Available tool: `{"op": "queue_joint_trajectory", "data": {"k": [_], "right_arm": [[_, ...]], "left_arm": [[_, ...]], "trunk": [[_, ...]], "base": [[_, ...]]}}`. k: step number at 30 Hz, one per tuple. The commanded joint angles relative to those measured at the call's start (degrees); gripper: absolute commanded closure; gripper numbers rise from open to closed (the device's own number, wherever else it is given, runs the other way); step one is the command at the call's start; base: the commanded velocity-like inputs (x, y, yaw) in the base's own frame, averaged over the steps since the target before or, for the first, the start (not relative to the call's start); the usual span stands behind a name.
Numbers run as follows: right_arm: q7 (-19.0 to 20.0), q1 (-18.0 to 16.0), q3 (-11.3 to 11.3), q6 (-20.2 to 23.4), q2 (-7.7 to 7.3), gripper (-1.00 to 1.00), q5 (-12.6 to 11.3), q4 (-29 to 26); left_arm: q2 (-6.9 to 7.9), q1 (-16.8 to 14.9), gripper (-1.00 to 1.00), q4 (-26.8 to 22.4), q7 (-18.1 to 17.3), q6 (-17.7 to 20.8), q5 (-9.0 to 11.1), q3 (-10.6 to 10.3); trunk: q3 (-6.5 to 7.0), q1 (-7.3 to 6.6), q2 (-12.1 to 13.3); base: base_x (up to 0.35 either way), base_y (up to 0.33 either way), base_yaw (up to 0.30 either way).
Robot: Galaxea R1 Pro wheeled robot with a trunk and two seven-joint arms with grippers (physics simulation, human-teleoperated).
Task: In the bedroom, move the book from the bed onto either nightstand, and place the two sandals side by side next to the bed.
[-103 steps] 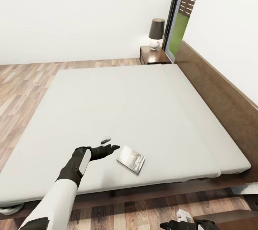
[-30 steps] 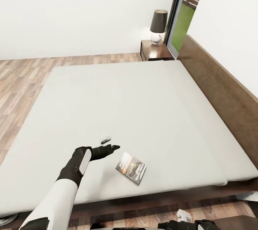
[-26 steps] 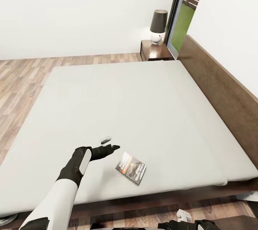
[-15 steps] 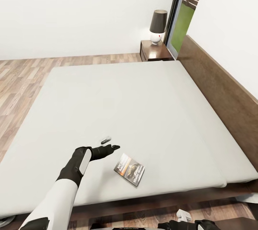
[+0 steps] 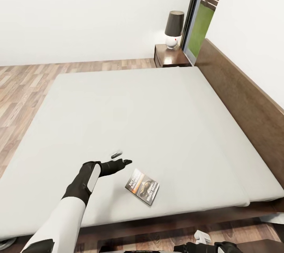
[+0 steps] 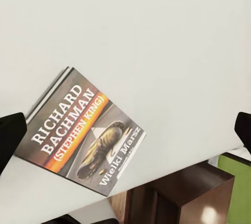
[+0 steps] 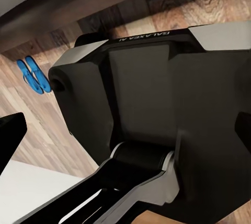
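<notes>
Book (image 5: pixel 142 186) flat on bed (image 5: pixel 157 107); left gripper (image 5: pixel 119 158) fingers spread wide, empty; right gripper state unclear

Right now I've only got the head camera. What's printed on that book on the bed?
Observer: The left wrist camera reads the book: white "RICHARD BACHMAN" above an orange stripe, cover face up.
Operator: Any sign of the sandals?
Observer: Yes. The right wrist camera shows both blue sandals lying together on the wood floor.
Operator: Is the right claw open?
Observer: The right claw is open, its fingertips wide apart at opposite edges of that picture, holding nothing.
</notes>
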Motion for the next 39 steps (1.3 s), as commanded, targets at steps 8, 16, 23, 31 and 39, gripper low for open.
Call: {"op": "queue_joint_trajectory", "data": {"k": [8, 16, 23, 31, 39], "right_arm": [[0.03, -0.02, 0.42, 0.36, -0.06, -1.0, -0.59, -0.09], [0.0, -0.02, 0.42, 0.36, -0.06, -1.0, -0.59, -0.09], [0.02, -0.02, 0.42, 0.37, -0.06, -1.0, -0.59, -0.07], [0.04, -0.02, 0.42, 0.36, -0.06, -1.0, -0.59, -0.09], [0.02, -0.02, 0.42, 0.29, -0.06, -1.0, -0.59, -0.09]], "left_arm": [[-0.08, -0.04, -1.0, -0.05, -0.11, 0.46, 0.17, 0.32], [-0.08, -0.04, -1.0, -0.05, -0.11, 0.45, 0.17, 0.32], [-0.08, -0.04, -1.0, 0.01, -0.11, 0.46, 0.17, 0.32], [-0.08, -0.04, -1.0, 0.01, -0.11, 0.48, 0.17, 0.32], [-0.08, -0.04, -1.0, -0.05, -0.11, 0.5, 0.17, 0.32]], "trunk": [[-1.51, 1.79, -3.31], [-2.95, 3.54, -6.52], [-2.95, 3.54, -6.52], [-3.85, 4.64, -8.52], [-5.28, 6.4, -11.73]], "base": [[0.0, 0.0, 0.0], [0.0, 0.0, 0.0], [0.0, 0.0, 0.0], [0.0, 0.0, 0.0], [0.0, 0.0, 0.0]]}}
